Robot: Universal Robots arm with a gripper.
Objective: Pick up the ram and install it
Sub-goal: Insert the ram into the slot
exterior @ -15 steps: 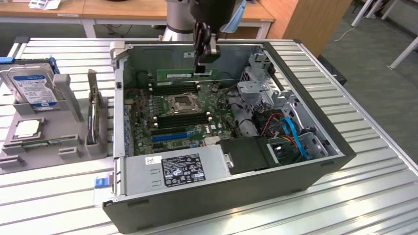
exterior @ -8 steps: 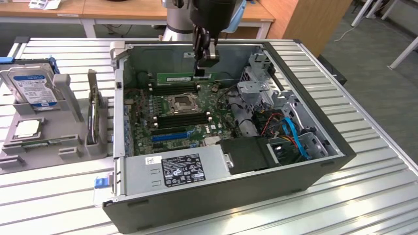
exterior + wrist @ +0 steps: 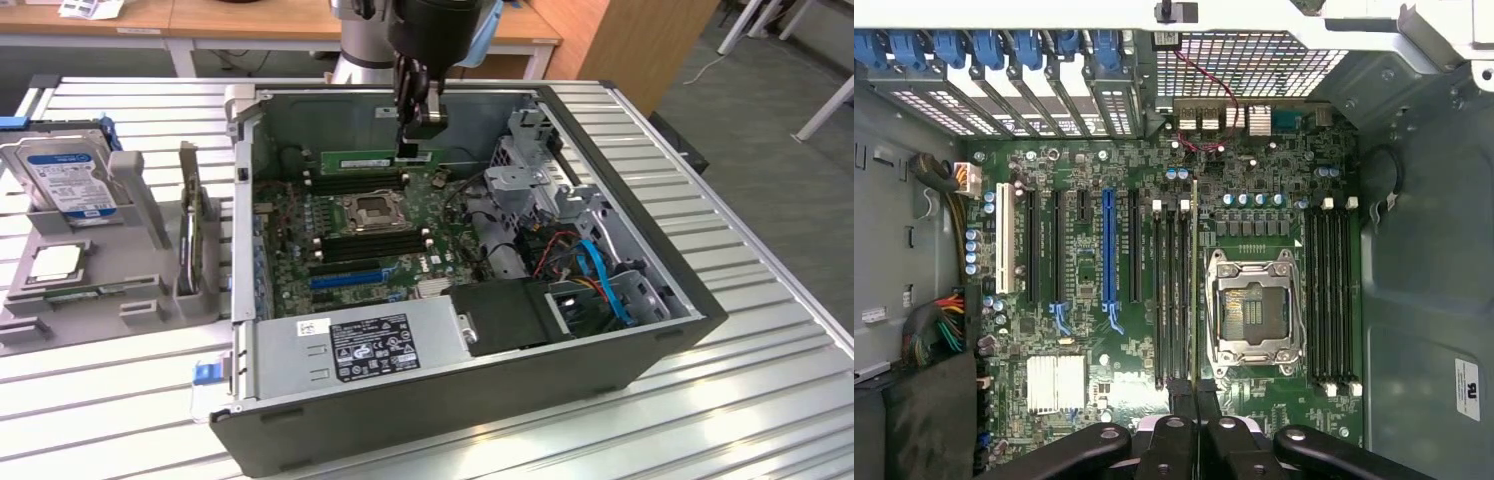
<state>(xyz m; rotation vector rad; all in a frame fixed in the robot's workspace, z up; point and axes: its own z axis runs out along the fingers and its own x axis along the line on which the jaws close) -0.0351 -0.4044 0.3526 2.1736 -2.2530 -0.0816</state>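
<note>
The ram (image 3: 363,159) is a thin green stick, level inside the open computer case (image 3: 467,400), well above the motherboard (image 3: 360,225). My gripper (image 3: 412,150) is shut on the stick's end at the exterior view's right. In the wrist view the ram (image 3: 1195,280) appears edge-on, running out from my gripper (image 3: 1195,392). It lies over the bank of black memory slots (image 3: 1172,300), on that bank's side nearest the open CPU socket (image 3: 1254,310). A second slot bank (image 3: 1332,300) sits on the socket's other side.
A grey holder at the exterior view's left carries a hard drive (image 3: 70,175), a square silver CPU chip (image 3: 56,262) and an upright expansion card (image 3: 191,230). Inside the case are the power supply (image 3: 360,345), a metal drive cage (image 3: 534,185) and blue cables (image 3: 607,280).
</note>
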